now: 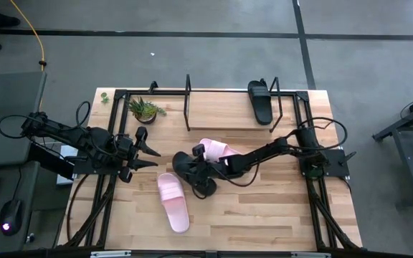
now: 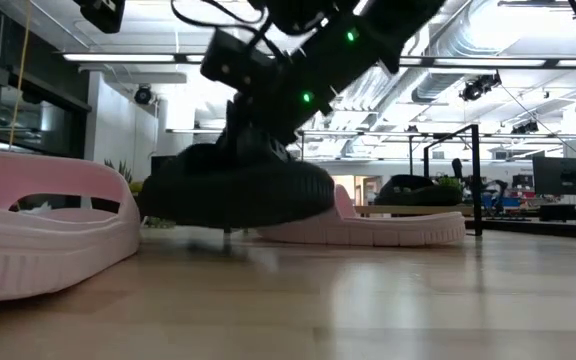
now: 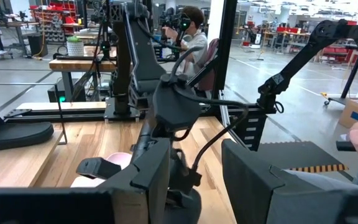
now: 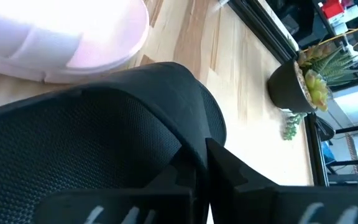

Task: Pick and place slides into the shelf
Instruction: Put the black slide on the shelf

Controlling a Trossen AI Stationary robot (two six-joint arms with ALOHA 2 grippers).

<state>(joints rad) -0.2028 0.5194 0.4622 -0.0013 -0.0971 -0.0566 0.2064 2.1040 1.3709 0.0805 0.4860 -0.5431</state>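
Slide under the right pincer: matte black, fine dotted texture
Slide just behind that pincer: pale pink
Slide near it, toward the front edge: pale pink
Slide on the shelf: black
Counter: light wood, striped planks
Potted plant: green, dark pot

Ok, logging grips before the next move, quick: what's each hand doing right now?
Left hand: open, empty, waiting at the table's left.
Right hand: shut on a black slide mid-table.
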